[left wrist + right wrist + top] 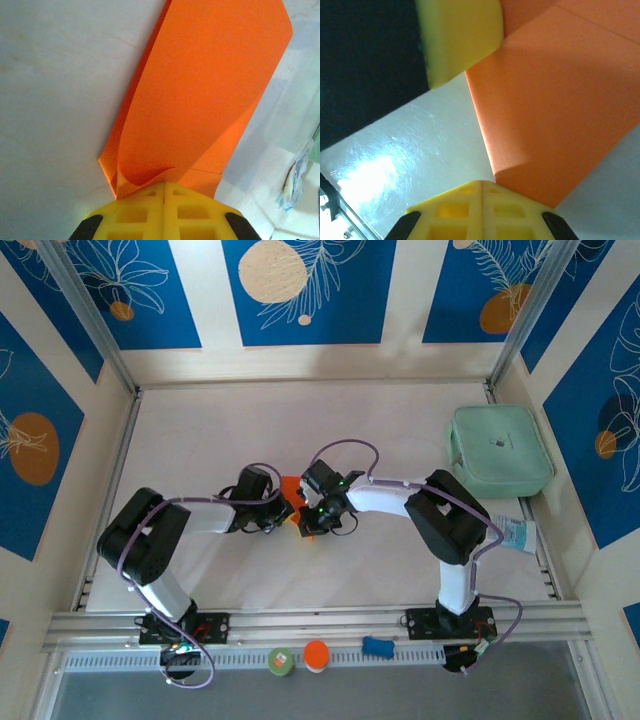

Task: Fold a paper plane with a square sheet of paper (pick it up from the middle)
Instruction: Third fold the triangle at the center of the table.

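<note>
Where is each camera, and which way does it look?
Top external: overhead, behind; looks down on both arms and the pale table.
Left wrist: on left arm, looks past shut left gripper at folded bright orange paper sheet.
Right wrist: on right arm, looks past shut right gripper.
Shared: both wrists see that paper.

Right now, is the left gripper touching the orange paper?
Touching. The left wrist view shows the left gripper shut, its yellow fingertips closed on the folded near edge of the orange paper, with no gap.
</note>
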Motion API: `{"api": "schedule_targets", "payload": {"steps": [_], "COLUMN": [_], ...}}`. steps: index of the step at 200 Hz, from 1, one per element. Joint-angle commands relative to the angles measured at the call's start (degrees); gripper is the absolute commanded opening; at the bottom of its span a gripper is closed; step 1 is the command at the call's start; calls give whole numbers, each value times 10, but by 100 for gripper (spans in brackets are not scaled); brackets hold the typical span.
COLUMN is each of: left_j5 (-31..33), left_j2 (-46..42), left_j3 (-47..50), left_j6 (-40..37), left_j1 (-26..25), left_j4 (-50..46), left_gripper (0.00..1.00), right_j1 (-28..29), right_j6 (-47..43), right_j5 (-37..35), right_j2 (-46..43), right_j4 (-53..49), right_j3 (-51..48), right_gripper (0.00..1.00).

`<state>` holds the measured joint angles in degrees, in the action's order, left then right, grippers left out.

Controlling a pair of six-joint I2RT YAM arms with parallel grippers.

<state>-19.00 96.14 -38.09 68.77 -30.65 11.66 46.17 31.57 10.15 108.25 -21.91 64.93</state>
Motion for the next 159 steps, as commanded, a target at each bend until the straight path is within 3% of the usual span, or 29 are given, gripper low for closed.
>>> {"api": "schedule_targets", "payload": {"steps": [1,159], "left_j5": [20,18], "left_j2": [35,33], "left_j3": [18,20], "left_j6": [7,6], "left_j1": [-5,-5], "left_j4": [-73,-68], "left_gripper": [3,3], "right_j1": [3,-11], "right_j6": [7,5], "right_j5": [-3,22], "right_j2": [8,-11], "right_j4": [-14,5], "right_j3": [13,12], "right_gripper": [5,5]}}
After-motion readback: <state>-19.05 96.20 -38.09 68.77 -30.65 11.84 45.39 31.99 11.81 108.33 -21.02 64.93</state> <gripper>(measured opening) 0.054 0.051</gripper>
